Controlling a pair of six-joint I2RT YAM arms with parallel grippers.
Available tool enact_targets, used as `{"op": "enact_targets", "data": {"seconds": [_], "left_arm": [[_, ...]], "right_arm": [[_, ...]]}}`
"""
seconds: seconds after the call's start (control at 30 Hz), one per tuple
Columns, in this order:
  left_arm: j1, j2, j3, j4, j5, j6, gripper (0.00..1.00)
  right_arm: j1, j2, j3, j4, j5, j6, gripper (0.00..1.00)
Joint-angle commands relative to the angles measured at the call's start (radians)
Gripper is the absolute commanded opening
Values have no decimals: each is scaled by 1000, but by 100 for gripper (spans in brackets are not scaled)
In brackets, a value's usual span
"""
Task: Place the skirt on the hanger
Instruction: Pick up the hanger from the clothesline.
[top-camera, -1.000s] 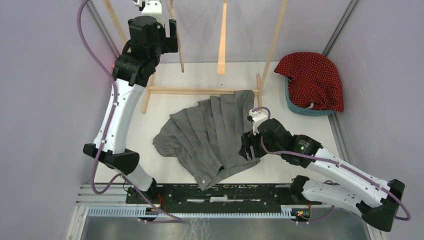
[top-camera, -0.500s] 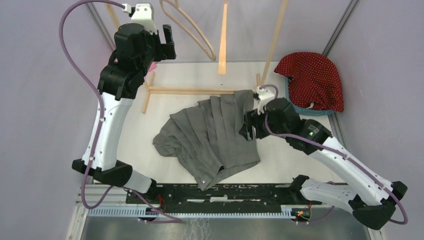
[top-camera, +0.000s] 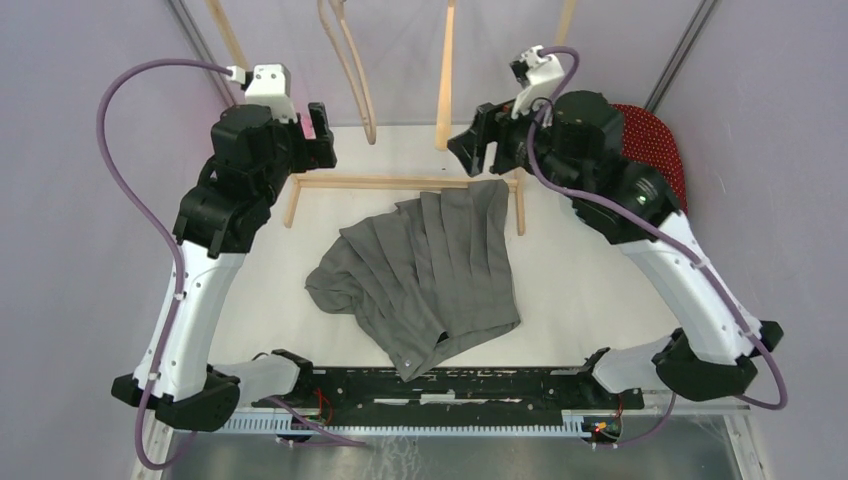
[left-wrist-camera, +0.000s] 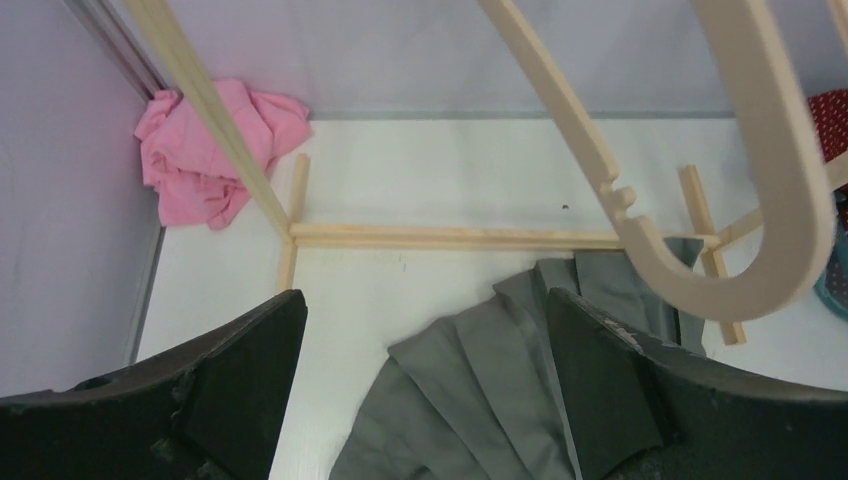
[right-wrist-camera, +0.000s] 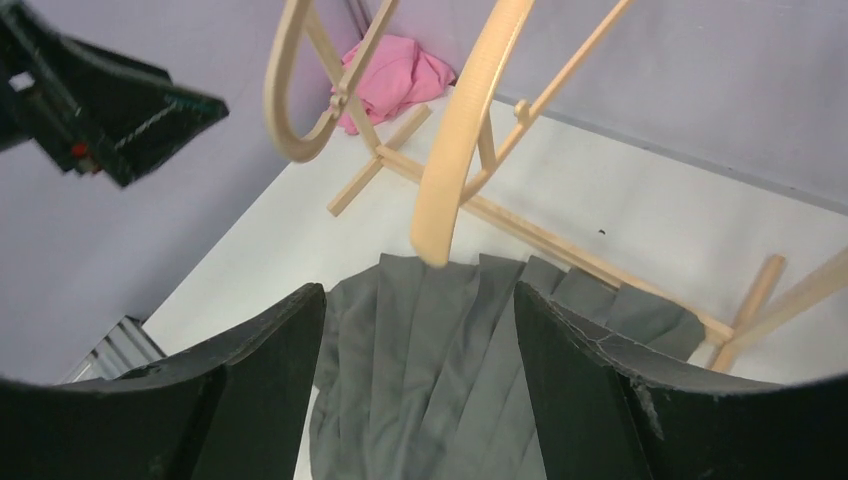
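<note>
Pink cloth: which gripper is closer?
Left. The left gripper hangs near the pink cloth at the far-left corner; the right gripper is across the rack, above the far edge of the skirt.

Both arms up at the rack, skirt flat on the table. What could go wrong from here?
1. The hanger hangs free just ahead of the open left tool; a nudge may swing it out of reach.
2. The skirt is held by neither tool, and its far edge meets the rack's base bar, so it could snag when lifted.

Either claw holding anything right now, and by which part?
Nothing is held. The left claw and right claw are both open and empty; the skirt lies loose on the table.
</note>
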Motion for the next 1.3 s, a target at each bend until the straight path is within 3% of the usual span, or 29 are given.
{"op": "enact_targets", "data": {"seconds": [0.0, 0.23, 0.43, 0.53, 0.7, 1.0, 1.27], "left_arm": [[-2, -72, -113, 32, 24, -55, 96], [-1, -168, -281, 64, 69, -81, 96], [-3, -193, -329, 78, 87, -79, 96], [-1, -200, -342, 90, 95, -79, 96], [-2, -203, -359, 100, 102, -78, 96], [-2, -218, -394, 117, 108, -81, 95], [-2, -230, -399, 127, 123, -83, 95]], "right_arm": [[-10, 86, -25, 217, 26, -11, 75], [-27, 206, 23, 364, 58, 12, 75], [-52, 284, 75, 394, 63, 26, 74], [-59, 308, 85, 403, 62, 27, 59], [-70, 315, 73, 406, 62, 31, 20], [-71, 277, 71, 392, 69, -75, 4], [-71, 168, -46, 587, 62, -159, 2]]}}
